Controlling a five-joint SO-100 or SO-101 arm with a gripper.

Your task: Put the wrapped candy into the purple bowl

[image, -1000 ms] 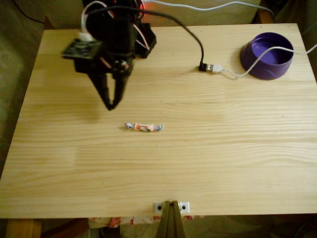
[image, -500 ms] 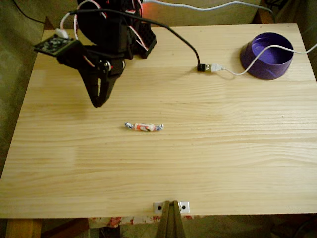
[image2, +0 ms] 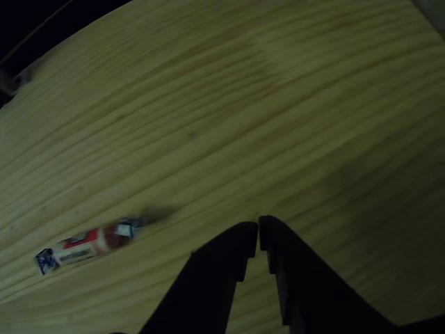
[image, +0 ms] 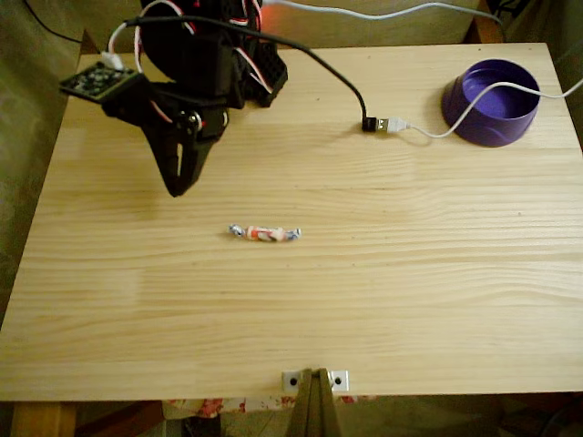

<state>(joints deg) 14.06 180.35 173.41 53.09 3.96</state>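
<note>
The black two-finger gripper (image: 178, 189) has its fingers together. The small red-and-white wrapped candy (image: 264, 233) lies beyond the fingertips, untouched on the pale wooden table (image: 410, 273). Risk: descending unopened would push it aside.

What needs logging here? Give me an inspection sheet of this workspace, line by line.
Surface: pale pine-board table, bare wood.
Job's things: small wrapped candy with an orange-red and white middle lies flat near the table's middle; round deep-purple plastic bowl sits at the far right corner in the fixed view.
Clutter: nothing seen.
Gripper: black two-finger gripper shut, empty, up and left of the candy, apart from it.
Cables: black cable meets white cable at a USB plug; the white one crosses the bowl.
Surroundings: metal bracket at near edge.
</note>
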